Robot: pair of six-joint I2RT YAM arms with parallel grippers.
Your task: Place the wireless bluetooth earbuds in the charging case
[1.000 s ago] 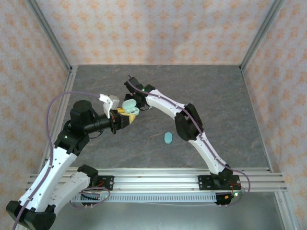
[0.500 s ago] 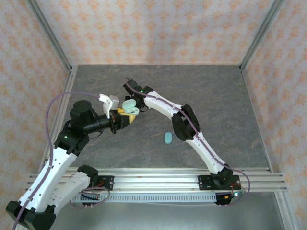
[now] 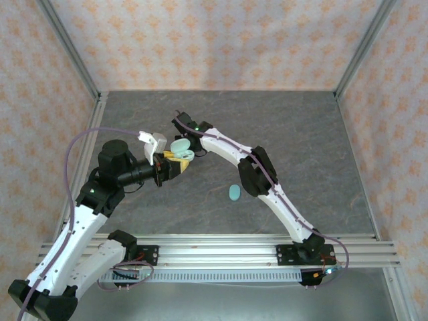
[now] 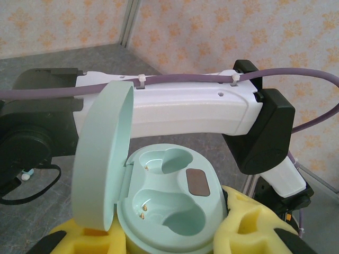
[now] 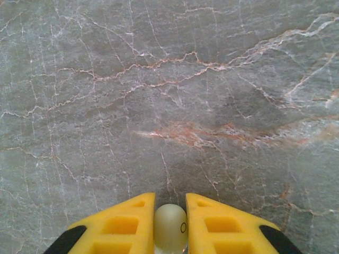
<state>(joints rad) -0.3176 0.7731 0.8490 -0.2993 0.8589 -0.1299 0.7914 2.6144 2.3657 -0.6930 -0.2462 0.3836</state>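
Now right gripper (image 5: 170, 208) narrow, pinching earbud (image 5: 170, 228), tips down over bare table (image 5: 159, 79). Open charging case (image 4: 167, 203) clamped in left gripper (image 4: 169, 233), just near-left of right gripper. Both wells (image 4: 177, 159) empty. Likely needs shift near-left over wells.

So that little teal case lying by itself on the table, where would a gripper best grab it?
Probably across its two long sides, coming straight down from above. The case lies flat and looks closed on the table. It is an oval a little longer than wide, so the fingers would span its narrower width.
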